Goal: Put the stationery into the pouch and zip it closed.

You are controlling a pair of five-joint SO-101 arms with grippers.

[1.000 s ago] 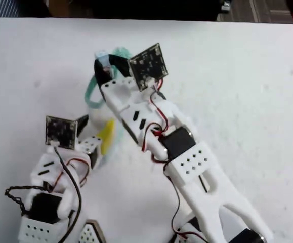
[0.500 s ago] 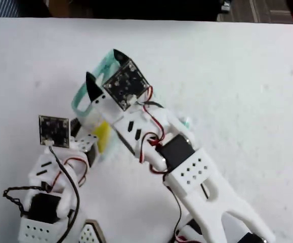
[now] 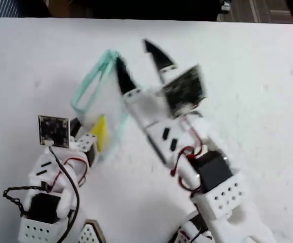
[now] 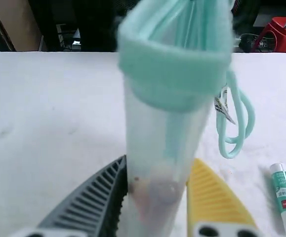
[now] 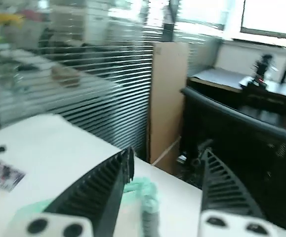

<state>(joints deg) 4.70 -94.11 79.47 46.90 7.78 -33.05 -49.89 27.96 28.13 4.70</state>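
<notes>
1. High view: the left gripper (image 3: pixel 91 135) is clamped on one end of the pouch (image 3: pixel 98 96), with a grey finger and a yellow finger either side.
2. That pouch, translucent with mint trim, rises tilted from the gripper.
3. The right gripper (image 3: pixel 133 55) sits just beside the pouch's far end, jaws spread, holding nothing.
4. A glue stick (image 4: pixel 282 193) lies on the tabletop (image 3: pixel 247 66) near the pouch's loop.

One pouch (image 3: pixel 99 98) (clear, mint-edged) with one cord loop (image 4: pixel 235 91) on it. One glue stick (image 4: pixel 284 196). One table (image 3: pixel 247 76), and two grippers over it: the left gripper (image 3: pixel 88 129) and the right gripper (image 3: pixel 132 53).
</notes>
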